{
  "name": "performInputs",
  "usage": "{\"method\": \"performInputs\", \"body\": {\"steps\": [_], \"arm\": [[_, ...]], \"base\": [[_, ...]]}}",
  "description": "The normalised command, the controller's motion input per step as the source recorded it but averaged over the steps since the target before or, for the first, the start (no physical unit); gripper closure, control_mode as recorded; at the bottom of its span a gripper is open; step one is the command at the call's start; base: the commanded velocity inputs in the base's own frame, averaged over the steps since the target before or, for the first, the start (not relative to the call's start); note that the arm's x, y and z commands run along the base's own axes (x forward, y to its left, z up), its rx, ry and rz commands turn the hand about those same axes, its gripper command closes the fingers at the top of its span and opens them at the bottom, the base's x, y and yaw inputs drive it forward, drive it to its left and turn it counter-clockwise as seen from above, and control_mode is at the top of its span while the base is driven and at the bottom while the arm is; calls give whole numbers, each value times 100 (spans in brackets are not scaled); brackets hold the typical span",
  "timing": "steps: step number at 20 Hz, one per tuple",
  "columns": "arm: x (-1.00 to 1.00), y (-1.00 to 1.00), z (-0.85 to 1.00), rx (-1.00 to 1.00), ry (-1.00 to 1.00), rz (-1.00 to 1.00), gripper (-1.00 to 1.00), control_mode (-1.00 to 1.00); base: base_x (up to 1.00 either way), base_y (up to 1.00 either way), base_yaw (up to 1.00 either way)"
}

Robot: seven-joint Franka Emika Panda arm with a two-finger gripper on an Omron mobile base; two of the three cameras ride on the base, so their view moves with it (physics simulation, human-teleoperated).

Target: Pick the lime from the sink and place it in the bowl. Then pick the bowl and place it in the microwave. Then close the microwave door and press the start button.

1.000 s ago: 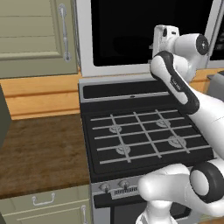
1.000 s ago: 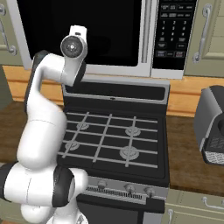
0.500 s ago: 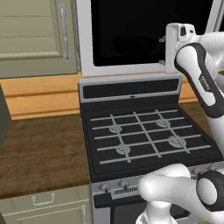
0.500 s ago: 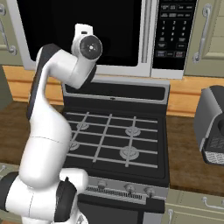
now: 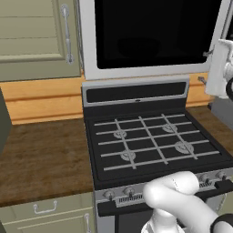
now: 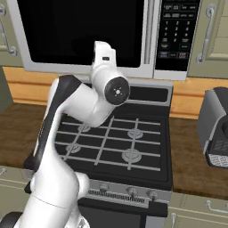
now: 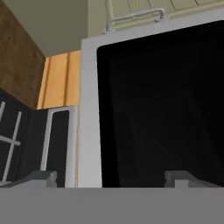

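Door [image 6: 84, 35] looks shut. Gripper [image 7: 113, 177] wide open, empty, facing glass. You: shift toward panel [image 6: 177, 31] at microwave [image 6: 18, 40] right edge, press start squarely.

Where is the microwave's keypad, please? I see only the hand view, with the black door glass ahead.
Observer: The keypad sits right of the microwave door, just beyond the vertical handle, as the right base view shows.
Operator: Thank you. Does anything stand on the counter near the stove?
Observer: Yes, a grey appliance, likely a coffee machine, stands on the wooden counter right of the gas stove.
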Motion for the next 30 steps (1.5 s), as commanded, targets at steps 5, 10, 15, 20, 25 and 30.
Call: {"method": "performInputs", "body": {"steps": [5,10,15,20,25,30], "arm": [[-19,-100,0,7,0,4,-100,-100],[5,-89,0,8,0,7,-100,-100],[26,-54,0,4,0,2,-100,-100],[56,-30,-4,0,0,0,-100,-100],[54,-33,-11,0,0,0,-100,-100],[54,-26,-3,0,0,0,-100,-100]], "base": [[0,0,0],[0,0,0],[0,0,0],[0,0,0],[0,0,0],[0,0,0]]}}
